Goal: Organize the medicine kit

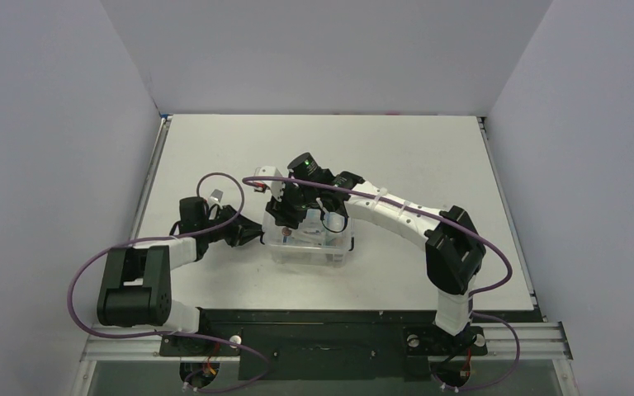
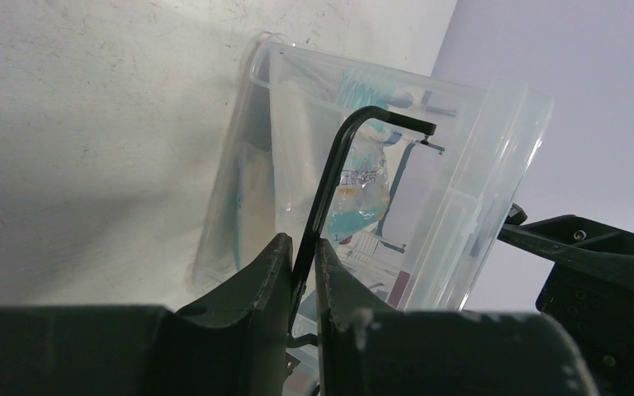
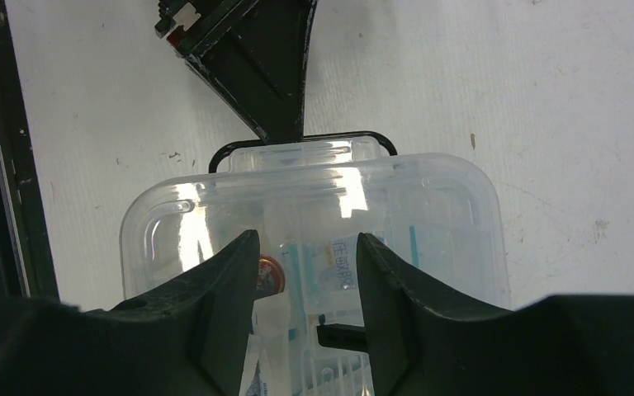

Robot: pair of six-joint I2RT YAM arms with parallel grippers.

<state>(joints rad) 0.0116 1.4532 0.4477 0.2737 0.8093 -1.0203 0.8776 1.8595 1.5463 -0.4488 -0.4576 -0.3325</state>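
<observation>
The white table (image 1: 429, 165) carries the medicine kit (image 1: 314, 252), which sits near its middle, a little towards the near edge, between the two arms. It is a clear plastic rectangular box with rounded corners and a raised rim. From the right wrist it looks covered by a clear top, though the glare makes that hard to confirm. Through the walls the contents show packed close together. There is pale white material along one side (image 2: 295, 157) and a small soft pouch of blue-green liquid with printed characters (image 2: 361, 202). There are also packets with teal stripes (image 3: 307, 262) and a small round red-orange item (image 3: 269, 276). What each one is cannot be read further. At the box's left end a thin black wire side clip (image 2: 328, 188) stands out from the wall. The left gripper (image 2: 301, 247) is held a little above the table just beside that end, its fingers (image 2: 260, 272) clenched tight on the clip. The right gripper (image 3: 305, 239) hangs over the kit pointing down, its fingers (image 3: 231, 280) parted with nothing gripped between them and the lidded interior visible in the gap. A short black piece (image 3: 340, 335) shows low between them. Whether it touches a finger cannot be told.
</observation>
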